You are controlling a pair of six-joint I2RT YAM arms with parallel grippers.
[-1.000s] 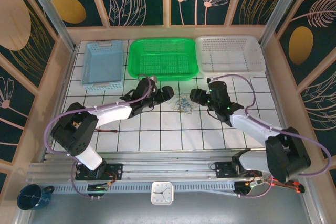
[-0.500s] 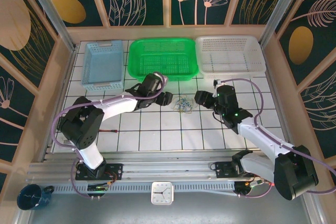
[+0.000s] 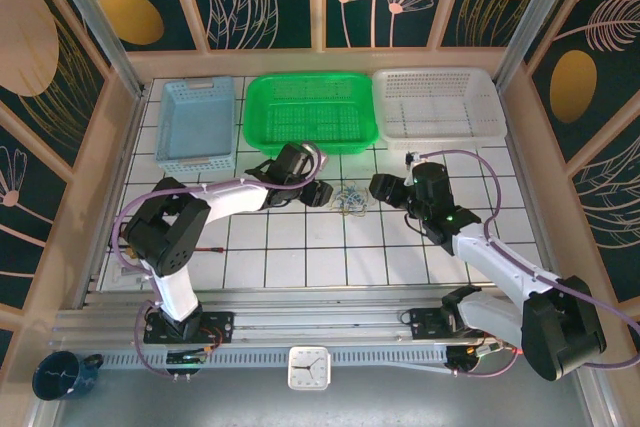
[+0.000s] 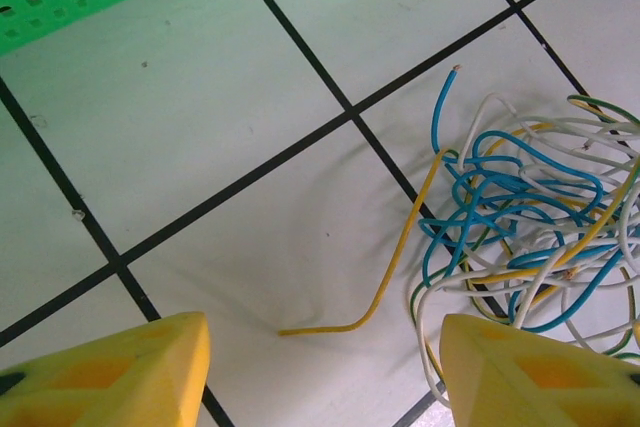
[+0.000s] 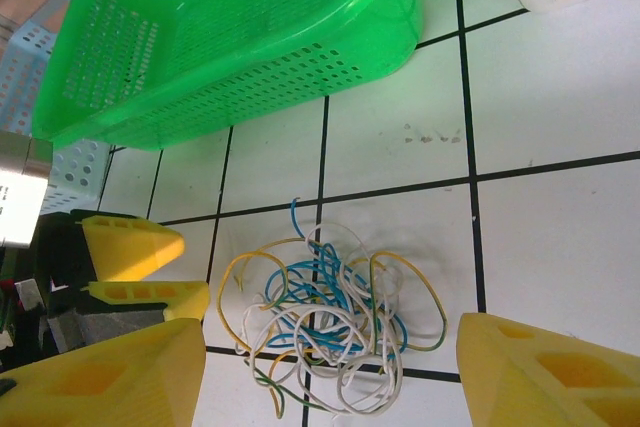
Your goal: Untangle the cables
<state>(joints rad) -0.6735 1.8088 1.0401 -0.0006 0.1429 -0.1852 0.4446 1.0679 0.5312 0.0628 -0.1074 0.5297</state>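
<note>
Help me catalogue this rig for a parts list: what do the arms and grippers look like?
The left arm and right arm both have white links, black joints and a purple hose running alongside. The left gripper and right gripper are black-bodied, with yellow wedge-shaped fingers.

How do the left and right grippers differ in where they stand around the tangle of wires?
The left gripper is left of the wires, the right gripper on their right. The left gripper looks nearer: a loose yellow wire end lies between its fingers, while the right gripper's fingers frame all the wires. Both are open, holding nothing.
</note>
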